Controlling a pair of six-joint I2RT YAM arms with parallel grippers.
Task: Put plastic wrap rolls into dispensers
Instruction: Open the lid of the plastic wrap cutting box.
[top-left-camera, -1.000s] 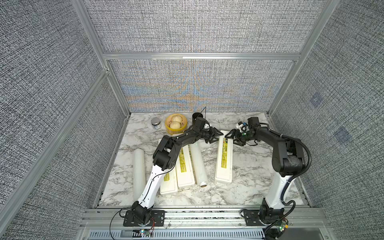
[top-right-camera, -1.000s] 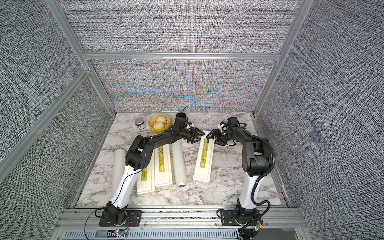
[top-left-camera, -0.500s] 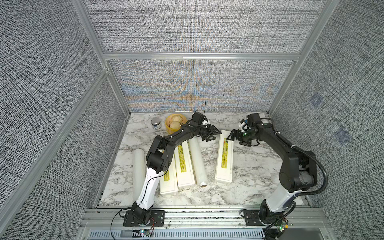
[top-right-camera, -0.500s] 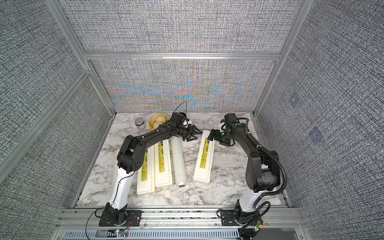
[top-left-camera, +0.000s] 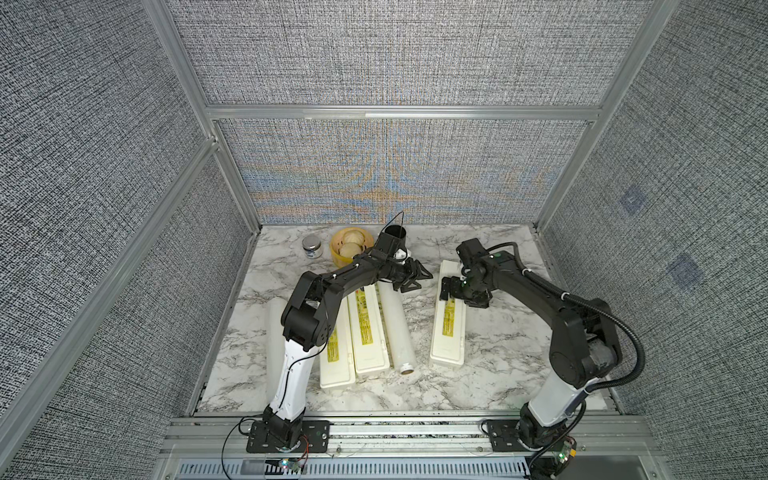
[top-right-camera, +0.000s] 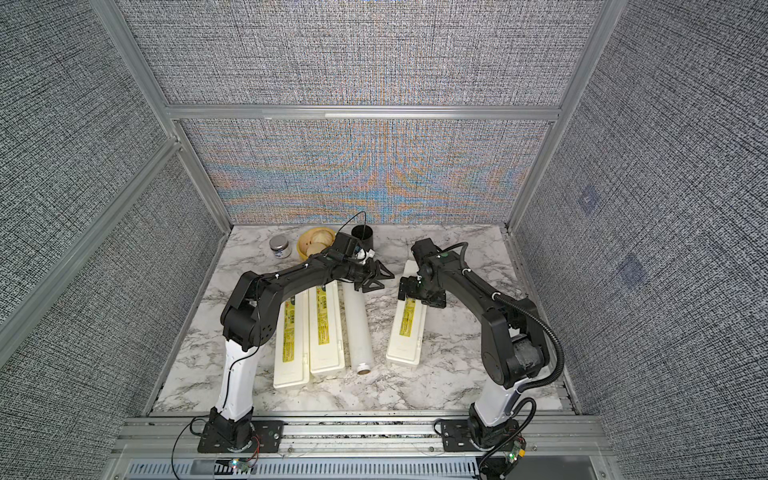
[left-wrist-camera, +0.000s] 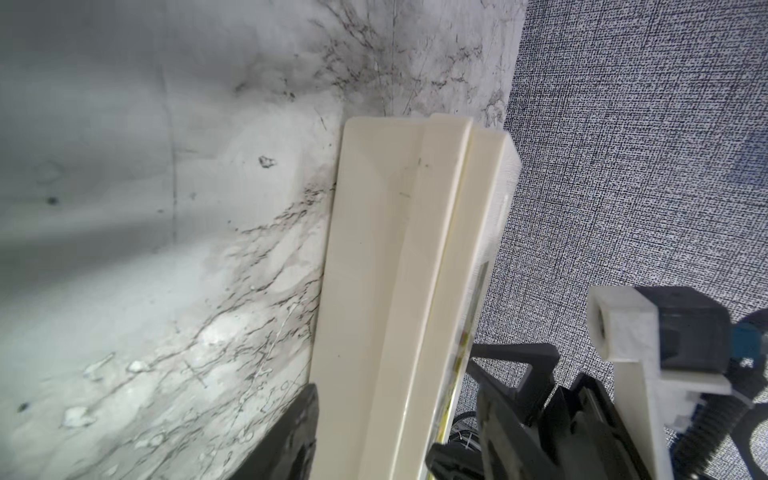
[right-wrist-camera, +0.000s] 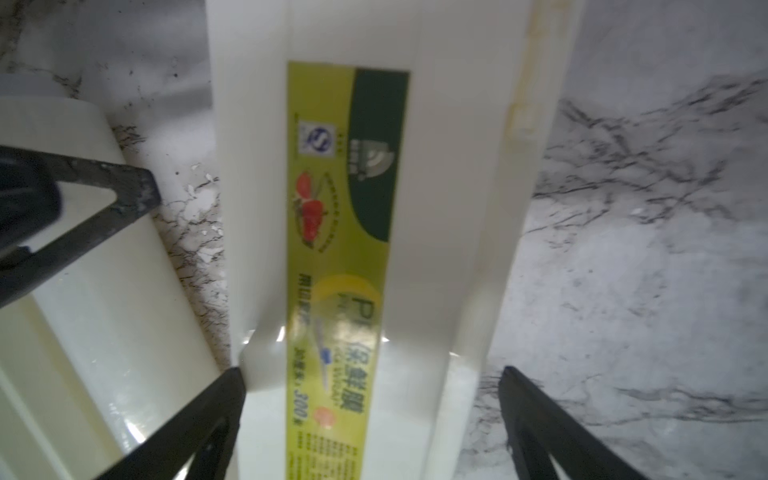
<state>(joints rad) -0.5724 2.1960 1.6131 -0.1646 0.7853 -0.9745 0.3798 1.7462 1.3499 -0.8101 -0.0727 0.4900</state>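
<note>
Right gripper (right-wrist-camera: 370, 372) fingers spread wide astride 1 dispenser (right-wrist-camera: 449, 208); its yellow-green label (right-wrist-camera: 345, 208) reads "保鲜膜" and "300". Left gripper (top-left-camera: 417, 276): fingers part open.

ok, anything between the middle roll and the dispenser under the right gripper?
Only its own lid, which looks shut, label up. The marble strip between the roll and that dispenser is bare. The right gripper stands open astride the dispenser's far end; the left gripper hangs by the roll's far end.

One roll (top-left-camera: 397, 328) lies between the paired dispensers (top-left-camera: 368, 332) and a lone dispenser (top-left-camera: 448, 328); another roll (top-left-camera: 274, 332) lies leftmost.
</note>
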